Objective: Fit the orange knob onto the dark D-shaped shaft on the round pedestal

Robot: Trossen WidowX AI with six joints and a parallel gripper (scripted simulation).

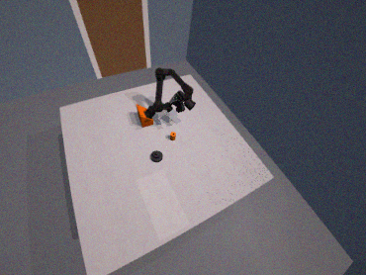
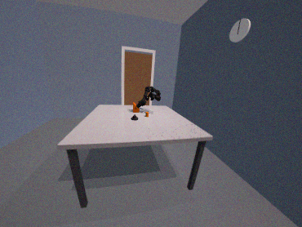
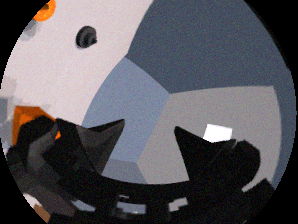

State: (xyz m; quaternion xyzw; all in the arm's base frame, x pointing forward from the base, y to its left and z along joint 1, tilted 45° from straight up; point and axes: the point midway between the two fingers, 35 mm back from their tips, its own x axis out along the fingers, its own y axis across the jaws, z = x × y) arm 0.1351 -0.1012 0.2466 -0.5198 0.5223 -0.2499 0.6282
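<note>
The small orange knob [image 1: 173,136] [image 2: 147,114] stands on the white table [image 1: 99,198] [image 2: 106,131], apart from the dark round pedestal with its shaft [image 1: 156,157] [image 2: 134,117], which is nearer the table's middle. My gripper [image 1: 188,104] [image 2: 157,96] [image 3: 150,125] is open and empty. It hangs raised in the air behind the knob and touches neither thing. In the wrist view the pedestal [image 3: 85,36] is a dark spot far off at the upper left, and the knob [image 3: 45,10] shows at the frame's edge.
The arm's orange base block [image 1: 144,117] [image 2: 135,107] sits near the back of the table. A brown door [image 1: 116,35] [image 2: 138,77] stands behind it, and blue walls close in at the right.
</note>
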